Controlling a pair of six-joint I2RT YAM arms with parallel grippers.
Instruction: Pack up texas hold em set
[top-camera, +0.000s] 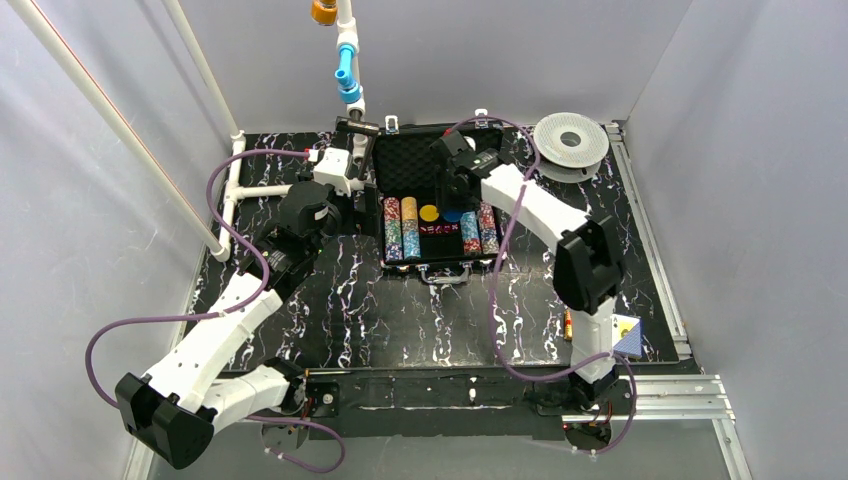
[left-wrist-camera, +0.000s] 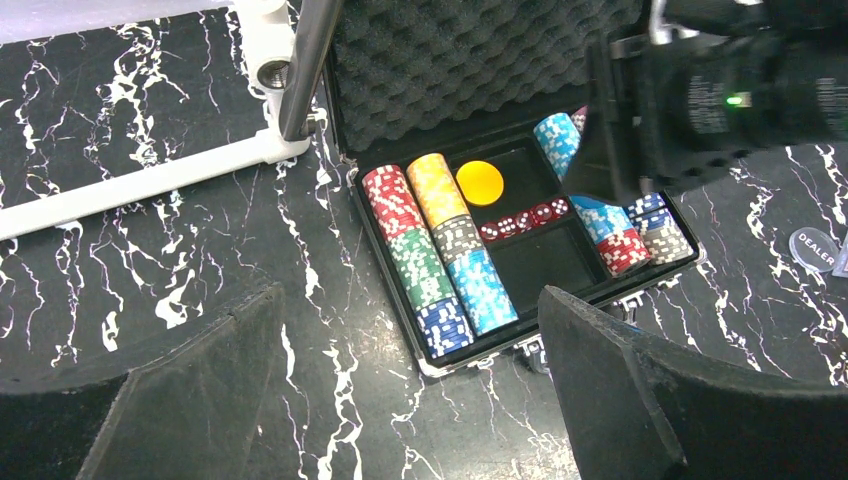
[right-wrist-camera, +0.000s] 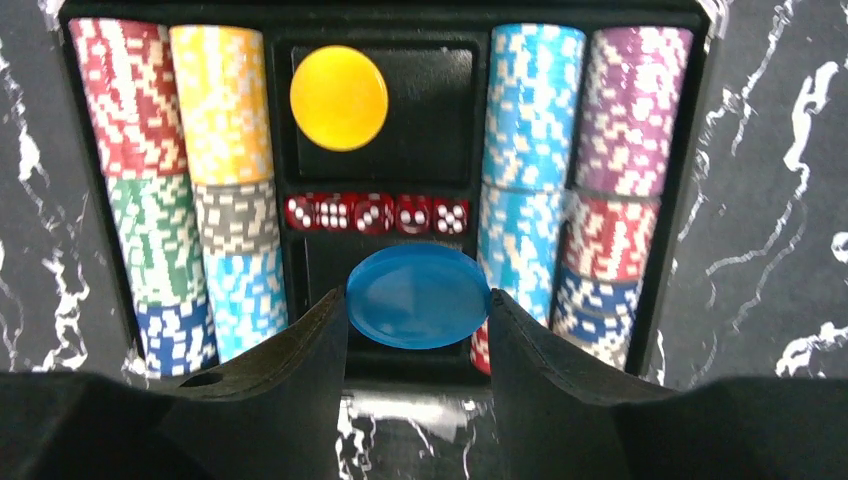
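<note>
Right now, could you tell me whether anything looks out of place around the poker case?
Yes: a pale DEALER button lies on the table beside the open case, outside its compartments, not yet packed.

From the top camera we looked steeply down over the whole table (top-camera: 400, 320), with the arm bases at the bottom edge and the open briefcase (top-camera: 405, 160) small at upper centre. Through the left wrist camera we faced the briefcase obliquely at middling range, its tray lying diagonally across the centre and the left gripper (left-wrist-camera: 408, 295) framing the lower corners. Through the right wrist camera we stared almost straight down from very close, the tray filling the frame above the right gripper (right-wrist-camera: 415, 300) pinching the blue disc (right-wrist-camera: 418, 290). All three views shared the chip rows (right-wrist-camera: 220, 100) and yellow disc (right-wrist-camera: 339, 98); both wrist views shared the dice (right-wrist-camera: 377, 214).
</note>
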